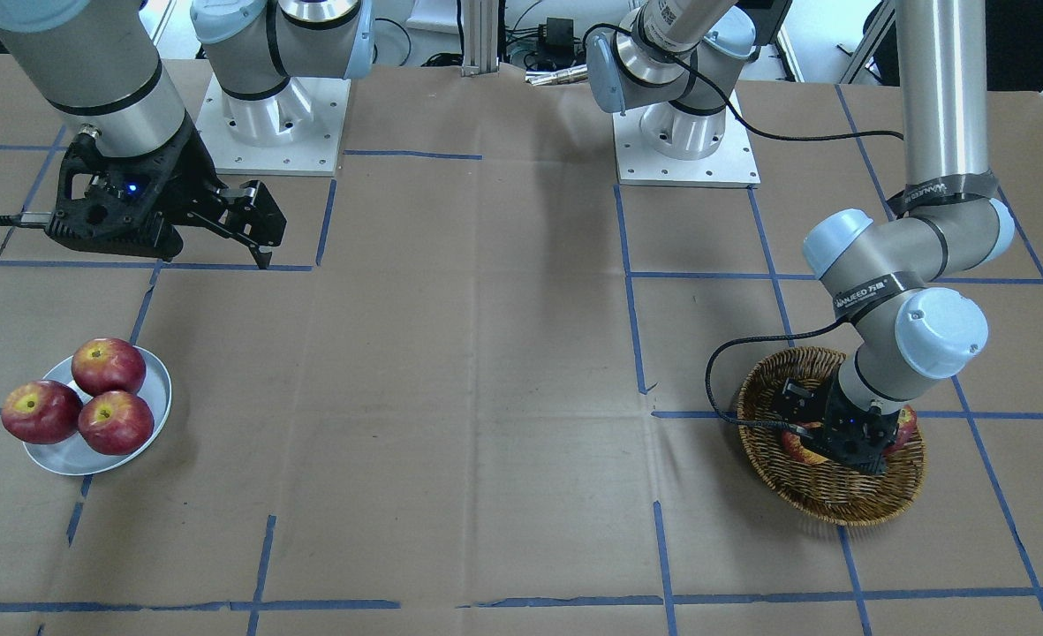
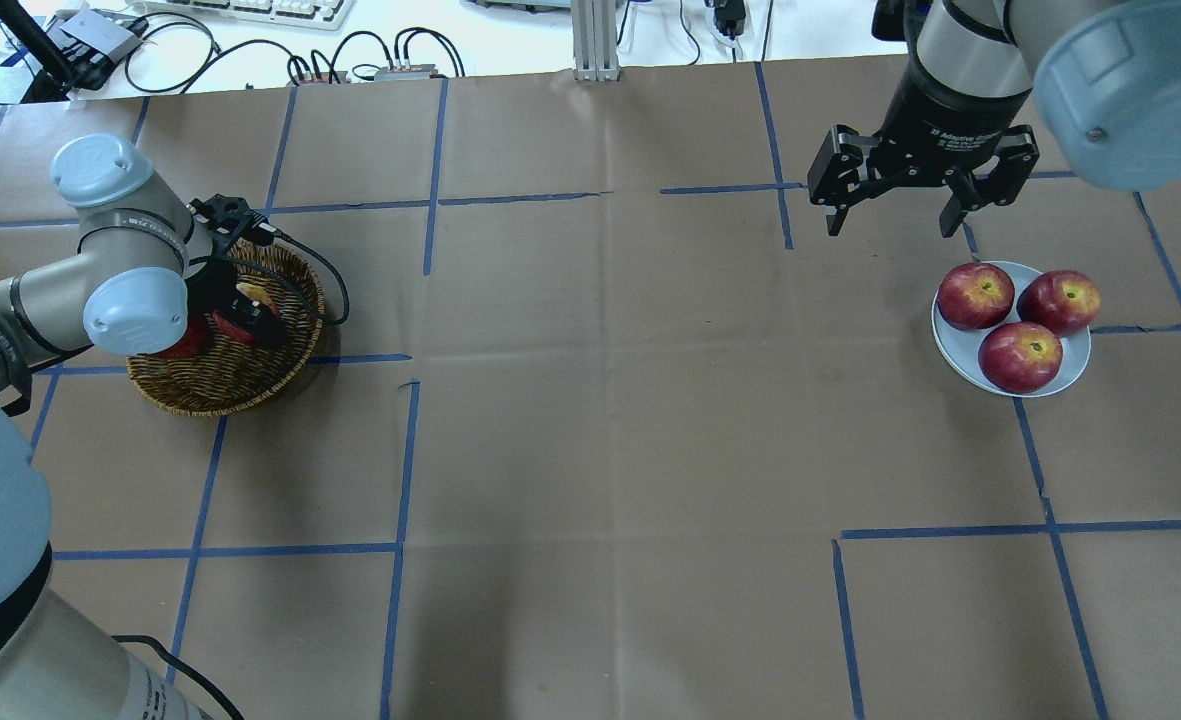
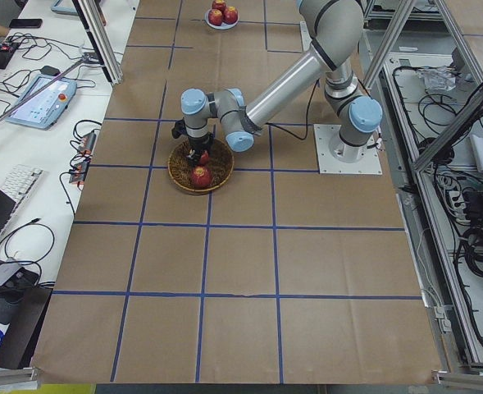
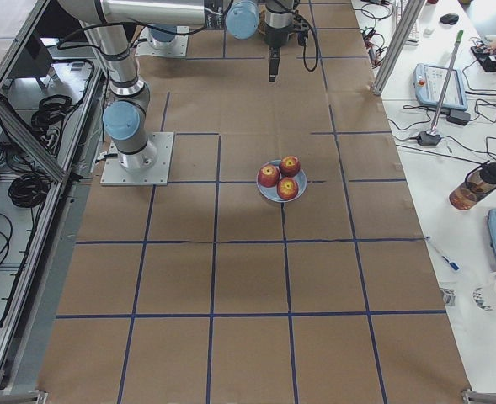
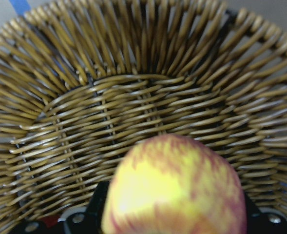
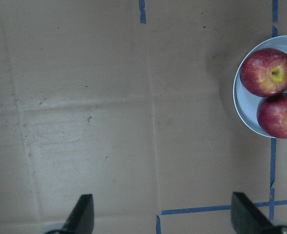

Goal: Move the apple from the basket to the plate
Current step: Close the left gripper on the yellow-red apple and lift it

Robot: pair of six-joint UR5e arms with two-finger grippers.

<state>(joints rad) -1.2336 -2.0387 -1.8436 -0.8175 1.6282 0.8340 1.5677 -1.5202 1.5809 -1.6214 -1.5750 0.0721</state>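
The yellow-streaked apple (image 5: 175, 190) fills the bottom of the left wrist view, with a dark jaw on each side of it. My left gripper (image 2: 252, 312) is down inside the wicker basket (image 2: 220, 385) and is starting to close on this apple (image 2: 250, 294). From the front the gripper (image 1: 826, 437) hides most of the basket's (image 1: 830, 499) inside. The pale plate (image 2: 958, 345) at the far right holds three dark red apples. My right gripper (image 2: 890, 228) hangs open and empty above the table, just behind the plate (image 6: 243, 105).
A second, darker red apple (image 2: 182, 342) lies in the basket under my left forearm. Brown paper with blue tape lines covers the table. The arm bases (image 1: 274, 124) stand at the robot's edge. A black cable (image 1: 715, 371) loops beside the basket.
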